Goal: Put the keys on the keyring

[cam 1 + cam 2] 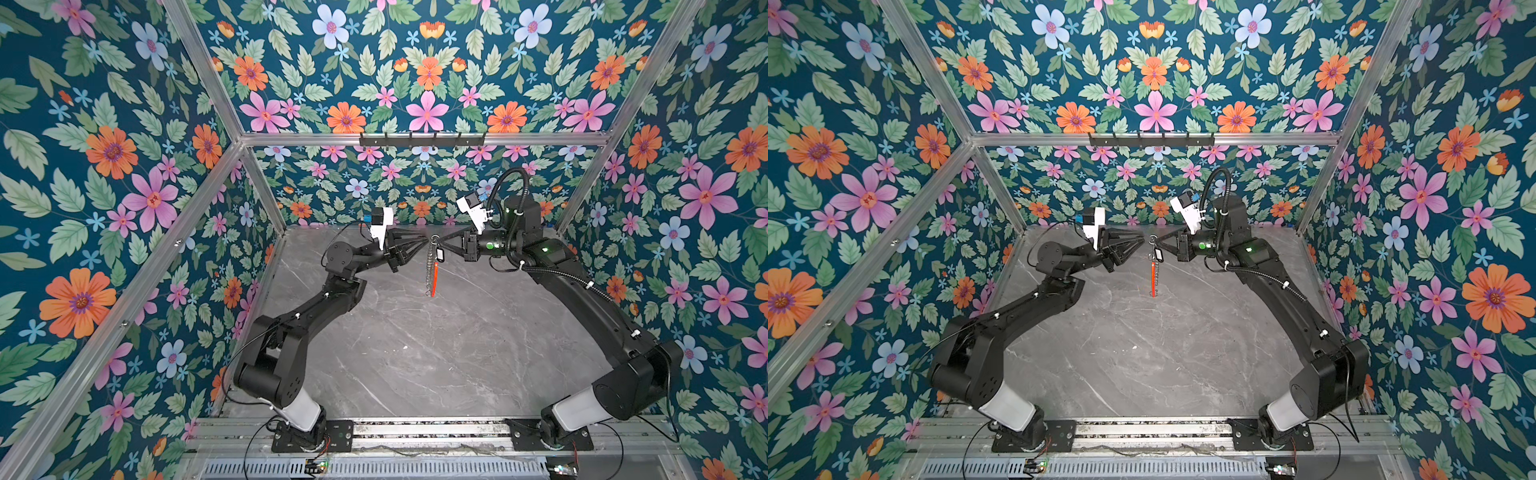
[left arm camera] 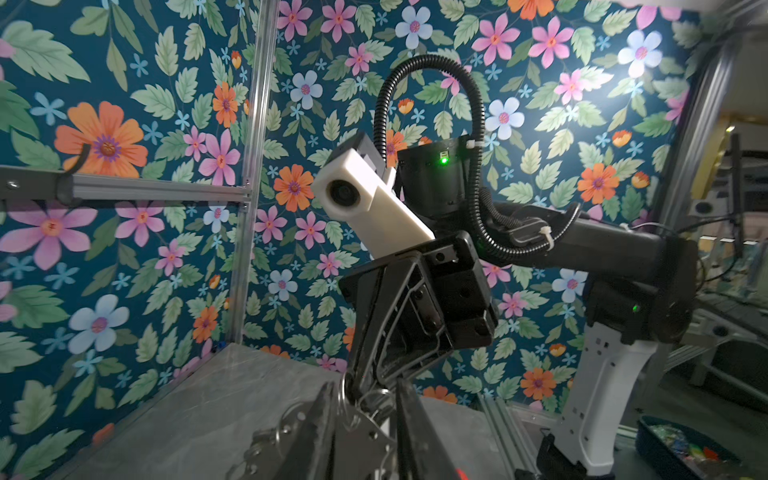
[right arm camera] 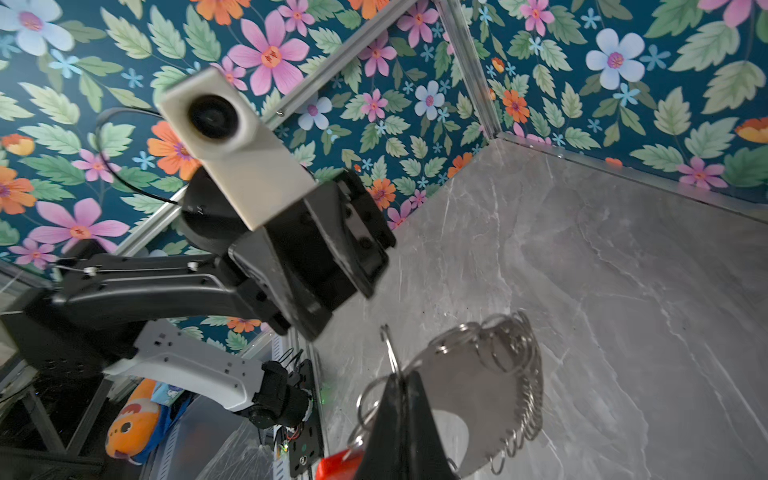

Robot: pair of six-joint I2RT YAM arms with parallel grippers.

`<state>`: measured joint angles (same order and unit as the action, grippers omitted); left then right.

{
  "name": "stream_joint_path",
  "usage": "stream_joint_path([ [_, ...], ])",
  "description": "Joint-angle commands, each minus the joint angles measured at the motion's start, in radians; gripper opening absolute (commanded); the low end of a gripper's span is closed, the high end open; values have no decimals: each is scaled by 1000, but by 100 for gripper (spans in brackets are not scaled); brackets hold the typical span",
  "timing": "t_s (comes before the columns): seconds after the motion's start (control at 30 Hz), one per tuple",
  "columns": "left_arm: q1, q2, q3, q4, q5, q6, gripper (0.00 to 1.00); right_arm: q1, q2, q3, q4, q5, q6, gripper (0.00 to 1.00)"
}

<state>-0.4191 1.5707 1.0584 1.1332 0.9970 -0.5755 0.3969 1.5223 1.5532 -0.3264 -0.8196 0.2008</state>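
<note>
Left arm (image 1: 299, 316) and right arm (image 1: 594, 320) are raised above the table (image 1: 415, 353). The keyring (image 1: 429, 270) is pinched by the closed right jaws; the left jaws are parted slightly beside it. The key fob (image 1: 439, 254) is hung near its top.

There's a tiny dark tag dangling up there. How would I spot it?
Above the grey marble table, a keyring of silver rings hangs from the right gripper. Near its top dangles the key fob: the only black, oblong piece among silver rings and a red strip.
</note>
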Motion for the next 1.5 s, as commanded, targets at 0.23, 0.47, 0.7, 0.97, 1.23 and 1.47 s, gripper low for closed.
stream_joint_path([
  [0.23, 8, -26, 386, -1408, -1, 1022, 12, 80, 50, 37, -199, 237, -243, 0],
  [0.47, 8, 49, 522, -1550, 72, 1079, 20, 105, 62, 58, -241, 270, -282, 0],
  [0.7, 5, 69, 563, -1573, 132, 1064, 26, 106, 53, 53, -256, 282, -292, 0],
  [0.97, -23, 83, 556, -1589, 118, 1063, 27, 111, 46, 56, -237, 244, -278, 0],
  [1.23, -33, 102, 572, -1590, 106, 1060, 23, 114, 29, 48, -226, 224, -276, 0],
  [1.47, -35, 106, 573, -1596, 101, 1060, 19, 113, 21, 48, -221, 221, -277, 0],
])
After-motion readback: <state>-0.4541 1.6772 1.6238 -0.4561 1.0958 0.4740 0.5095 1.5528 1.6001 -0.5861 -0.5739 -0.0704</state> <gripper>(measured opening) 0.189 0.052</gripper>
